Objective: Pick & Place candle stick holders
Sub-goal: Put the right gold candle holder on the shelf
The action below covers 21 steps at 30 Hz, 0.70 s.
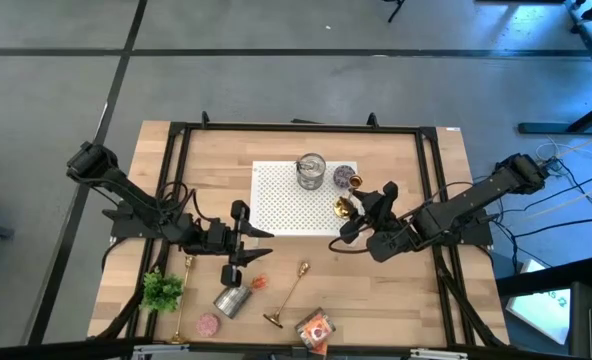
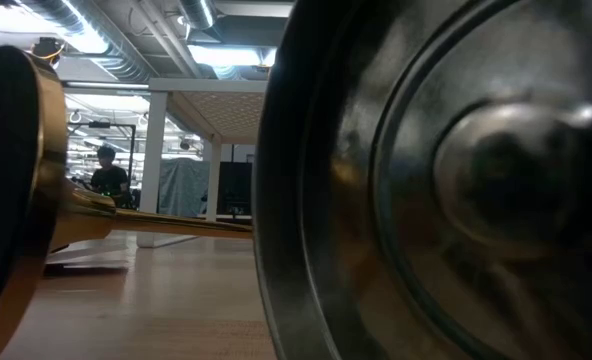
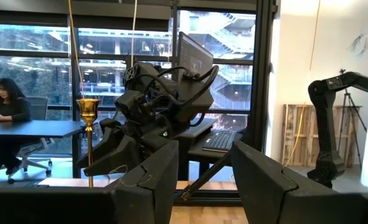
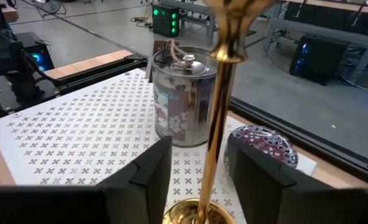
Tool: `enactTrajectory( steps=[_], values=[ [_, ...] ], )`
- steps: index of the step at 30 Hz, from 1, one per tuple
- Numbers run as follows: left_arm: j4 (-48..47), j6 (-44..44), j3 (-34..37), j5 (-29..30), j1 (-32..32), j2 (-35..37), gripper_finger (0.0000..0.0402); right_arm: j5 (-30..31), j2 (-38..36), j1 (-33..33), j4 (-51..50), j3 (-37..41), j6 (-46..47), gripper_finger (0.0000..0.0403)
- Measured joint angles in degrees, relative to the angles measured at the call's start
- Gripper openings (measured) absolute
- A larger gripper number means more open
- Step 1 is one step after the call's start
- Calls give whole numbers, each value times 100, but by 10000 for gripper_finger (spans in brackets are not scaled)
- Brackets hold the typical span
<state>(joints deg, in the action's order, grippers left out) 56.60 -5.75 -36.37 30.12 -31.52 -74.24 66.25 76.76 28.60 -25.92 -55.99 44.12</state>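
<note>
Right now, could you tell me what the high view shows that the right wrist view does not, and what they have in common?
Only the high view shows the left gripper hovering over the bare table, two candle stick holders lying flat, one near the front centre and one by the green plant, and a tin on its side.

Only the right wrist view shows the cross pattern on the white stand and the twine on the upright tin's lid.

Both show the standing candle stick holder between the right gripper's fingers, on the stand beside that tin.
</note>
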Motion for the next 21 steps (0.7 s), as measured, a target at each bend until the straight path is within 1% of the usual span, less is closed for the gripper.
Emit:
enactTrajectory(
  steps=[6,12,17,21],
  values=[
    [-26,6,1,-1,-1,-2,144,-241,-181,51,-13,2,-2,176],
    [-35,23,1,-1,1,0,144,-241,-428,303,-93,4,-2,177],
    [-48,45,1,-1,-1,-2,143,-239,-655,515,-335,4,2,177],
    [-70,49,1,1,-1,-2,143,-245,-808,697,-719,4,54,177]
  ],
)
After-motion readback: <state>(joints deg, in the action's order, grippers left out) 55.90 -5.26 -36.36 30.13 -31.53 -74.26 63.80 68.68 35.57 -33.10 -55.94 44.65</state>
